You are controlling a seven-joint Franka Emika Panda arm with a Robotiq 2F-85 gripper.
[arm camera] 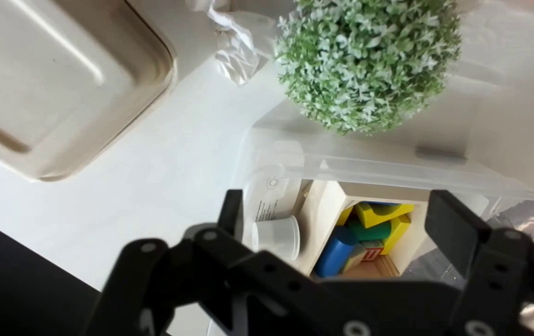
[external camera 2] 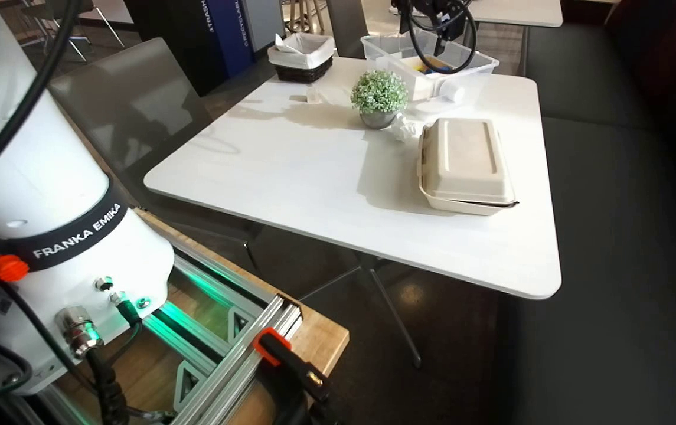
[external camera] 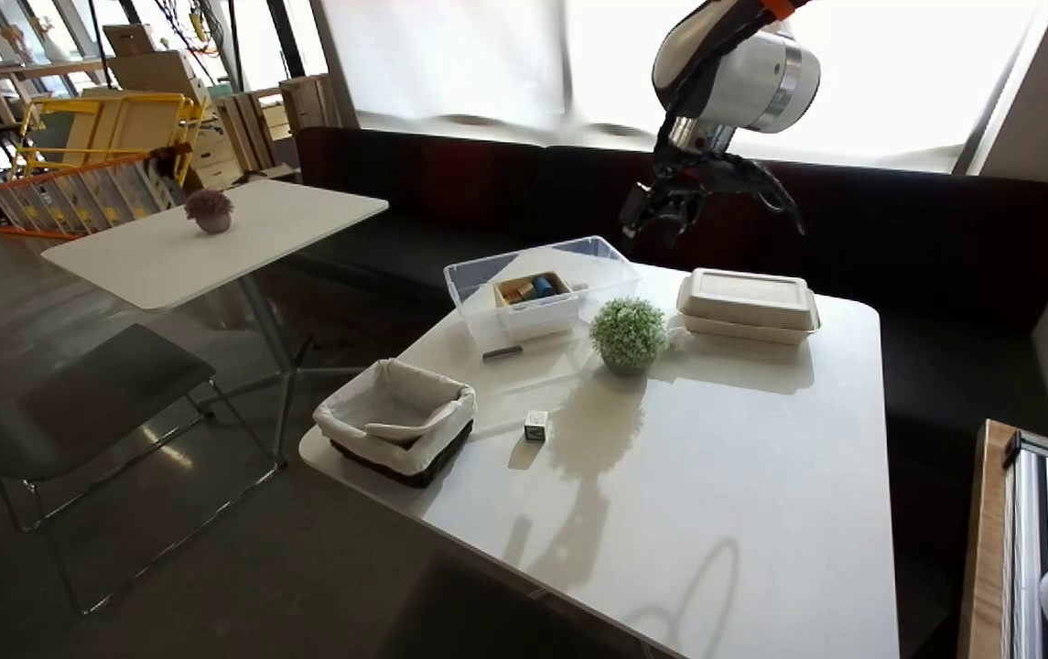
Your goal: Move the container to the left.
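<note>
The container is a wide translucent plastic tub at the table's far side in an exterior view (external camera: 480,316); it also shows in an exterior view (external camera 2: 388,56) and in the wrist view (arm camera: 388,168). Inside it are a wooden box (arm camera: 327,205) with blue, yellow and green blocks, and a small white cup (arm camera: 276,237). My gripper (arm camera: 339,203) is open, with its fingers wide apart and nothing between them. It hovers above the tub, apart from it. The gripper also shows in an exterior view (external camera: 661,215). The tub's near part is hidden behind the gripper in the wrist view.
A potted plant (external camera: 629,334) stands close beside the tub. A beige lidded box (external camera 2: 467,159), crumpled clear plastic (external camera 2: 402,127), a small dark bar (external camera: 502,352), a letter cube (external camera: 535,425) and a cloth-lined basket (external camera: 395,448) are on the table. A bench (external camera 2: 603,248) runs alongside.
</note>
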